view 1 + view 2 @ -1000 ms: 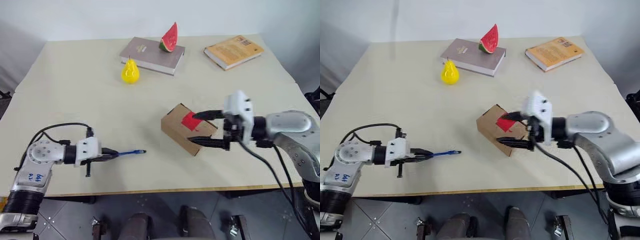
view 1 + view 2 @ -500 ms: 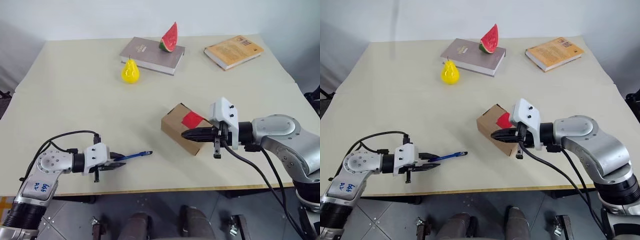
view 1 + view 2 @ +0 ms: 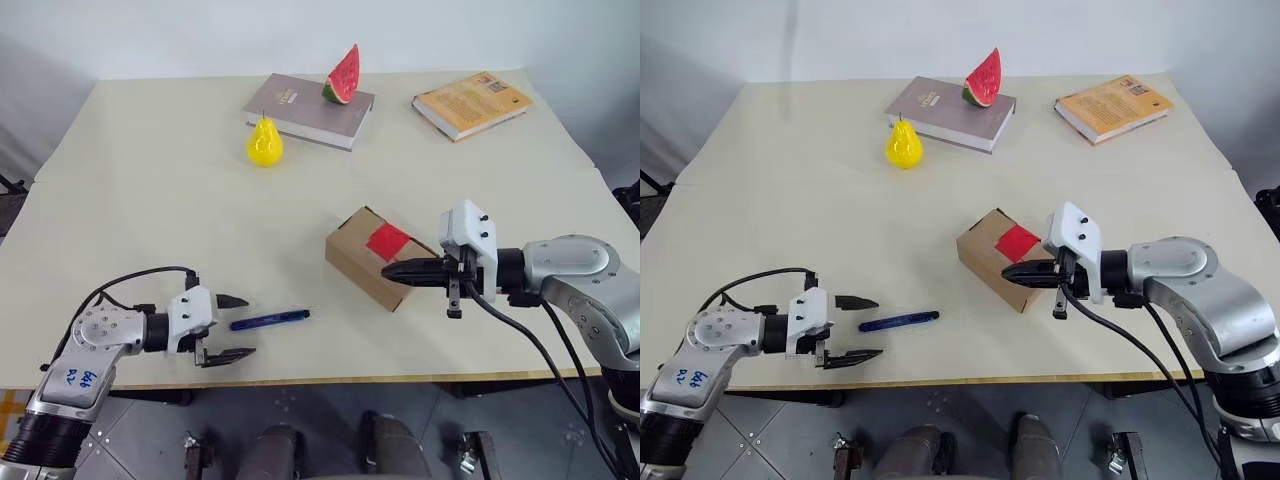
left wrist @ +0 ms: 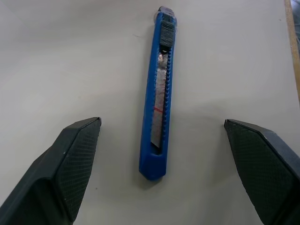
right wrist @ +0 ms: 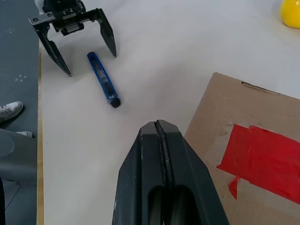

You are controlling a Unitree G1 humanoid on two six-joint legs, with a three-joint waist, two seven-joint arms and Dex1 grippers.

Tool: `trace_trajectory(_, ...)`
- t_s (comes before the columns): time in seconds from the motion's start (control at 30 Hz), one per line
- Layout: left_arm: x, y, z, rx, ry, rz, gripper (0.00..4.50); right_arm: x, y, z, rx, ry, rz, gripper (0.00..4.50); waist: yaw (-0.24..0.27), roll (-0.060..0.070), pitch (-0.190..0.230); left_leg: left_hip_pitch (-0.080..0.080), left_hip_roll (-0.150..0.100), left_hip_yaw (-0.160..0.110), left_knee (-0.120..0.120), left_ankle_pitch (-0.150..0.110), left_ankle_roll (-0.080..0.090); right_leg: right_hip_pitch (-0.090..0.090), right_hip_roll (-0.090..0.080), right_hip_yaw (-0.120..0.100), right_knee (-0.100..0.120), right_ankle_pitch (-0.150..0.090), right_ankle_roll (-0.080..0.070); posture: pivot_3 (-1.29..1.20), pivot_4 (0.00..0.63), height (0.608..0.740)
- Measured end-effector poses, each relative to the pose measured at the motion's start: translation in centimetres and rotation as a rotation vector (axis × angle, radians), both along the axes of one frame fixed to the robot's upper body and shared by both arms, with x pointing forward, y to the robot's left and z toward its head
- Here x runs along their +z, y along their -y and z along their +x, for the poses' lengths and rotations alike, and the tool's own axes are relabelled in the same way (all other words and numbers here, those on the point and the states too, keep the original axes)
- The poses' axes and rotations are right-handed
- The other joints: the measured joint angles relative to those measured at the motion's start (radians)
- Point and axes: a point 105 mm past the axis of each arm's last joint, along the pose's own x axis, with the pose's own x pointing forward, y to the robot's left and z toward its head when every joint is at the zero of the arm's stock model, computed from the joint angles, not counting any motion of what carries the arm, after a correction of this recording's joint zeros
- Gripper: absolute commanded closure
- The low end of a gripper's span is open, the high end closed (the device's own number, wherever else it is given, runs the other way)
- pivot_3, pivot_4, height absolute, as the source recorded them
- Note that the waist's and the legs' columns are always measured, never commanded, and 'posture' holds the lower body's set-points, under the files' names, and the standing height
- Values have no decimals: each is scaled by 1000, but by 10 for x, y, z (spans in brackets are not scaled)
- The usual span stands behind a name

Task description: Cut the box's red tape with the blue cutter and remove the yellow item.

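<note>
Blue pen-shaped plastic cutter (image 3: 269,320) is lying flat on the pale surface (image 3: 160,200), untouched, between my spread left fingers (image 4: 75,154); I'm needing a centred pinch. Right fingers (image 5: 161,173) are pressed together, empty.

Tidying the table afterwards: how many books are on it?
2. A grey book lies at the far middle with a watermelon slice on it; an orange book lies at the far right.

You have the blue cutter (image 3: 269,320) flat near the table's front edge; the box (image 3: 372,260) sits mid-table, red tape (image 3: 388,241) seemingly uncut.
</note>
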Motion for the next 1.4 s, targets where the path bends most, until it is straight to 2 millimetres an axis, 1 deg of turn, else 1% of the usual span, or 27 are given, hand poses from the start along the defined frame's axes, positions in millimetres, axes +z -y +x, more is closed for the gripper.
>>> trace_trajectory(0.07,-1,1,1,-6,2,0,18,-2,1,0,-4,-6,1,4500,2,0,0,0,0,0,0,0,0,0,0,0,0,0,0,0,150,740)
trace_trajectory(0.13,-1,1,4,-23,-1,-5,417,-2,1,0,-4,-10,1,4500,3,0,0,0,0,0,1,0,0,1,0,0,0,0,0,0,150,740)
trace_trajectory(0.2,-2,2,5,-49,-9,-11,910,-2,1,0,-2,-12,1,4500,3,0,0,0,-1,0,1,0,0,1,0,0,0,0,0,0,150,740)
trace_trajectory(0.27,-4,3,5,-77,-16,-16,1564,-3,3,-1,-1,-18,7,4500,3,0,0,1,-1,0,1,0,1,1,0,0,0,0,0,0,150,740)
trace_trajectory(0.3,-4,3,7,-93,-20,-15,1796,-3,4,-2,0,-24,13,4500,4,0,0,1,-1,0,1,0,1,1,0,0,0,0,0,0,150,740)
trace_trajectory(0.43,-4,2,12,-112,-37,-27,2989,-2,7,-4,-4,-28,27,4500,2,0,0,2,-1,1,1,1,1,2,0,0,1,0,0,0,150,740)
trace_trajectory(0.5,-5,4,14,-121,-45,-40,3657,-3,7,-4,-4,-31,29,4500,2,0,0,2,0,2,1,1,1,2,0,0,1,0,0,0,150,740)
trace_trajectory(0.57,-4,5,15,-132,-45,-38,4085,-4,7,-5,-4,-36,29,4500,3,0,0,2,-1,1,1,1,1,2,0,0,1,0,0,0,150,740)
trace_trajectory(0.83,-5,5,16,-151,-43,-32,4096,-2,-1,-11,33,-16,20,4500,2,0,0,2,-1,2,1,1,1,2,0,1,1,0,1,0,150,740)
trace_trajectory(0.87,-5,4,16,-152,-41,-30,4096,-3,-4,-12,47,-15,14,4500,2,0,0,2,-1,2,1,1,1,2,0,1,1,0,1,0,150,740)
trace_trajectory(0.97,-5,3,16,-153,-37,-17,4096,-7,-28,-20,144,-10,-13,4500,0,0,-1,3,-1,2,1,1,1,2,0,1,2,0,1,0,150,740)
trace_trajectory(1.07,-5,5,17,-146,-40,-10,4096,-24,-55,-21,236,4,-107,4500,0,1,-1,3,-1,2,2,1,1,2,0,2,2,0,1,0,150,740)
trace_trajectory(1.17,-4,7,16,-145,-43,-8,4096,-37,-71,-21,298,12,-157,4500,0,0,-1,3,-2,1,2,1,1,2,0,3,2,0,1,0,150,740)
trace_trajectory(1.27,-4,7,15,-144,-50,1,4096,-54,-88,-11,357,66,-239,4500,-2,0,-2,3,-2,2,2,1,2,2,0,3,2,1,1,0,150,740)
trace_trajectory(1.33,-3,9,14,-151,-52,4,4096,-64,-94,-7,379,79,-275,4500,-1,0,-2,2,-3,0,2,1,2,2,0,3,3,1,1,0,150,740)
trace_trajectory(1.4,-3,8,13,-152,-58,13,4096,-75,-103,0,402,97,-313,4500,-7,-1,-2,3,-3,1,2,1,2,1,0,3,3,1,2,0,150,740)
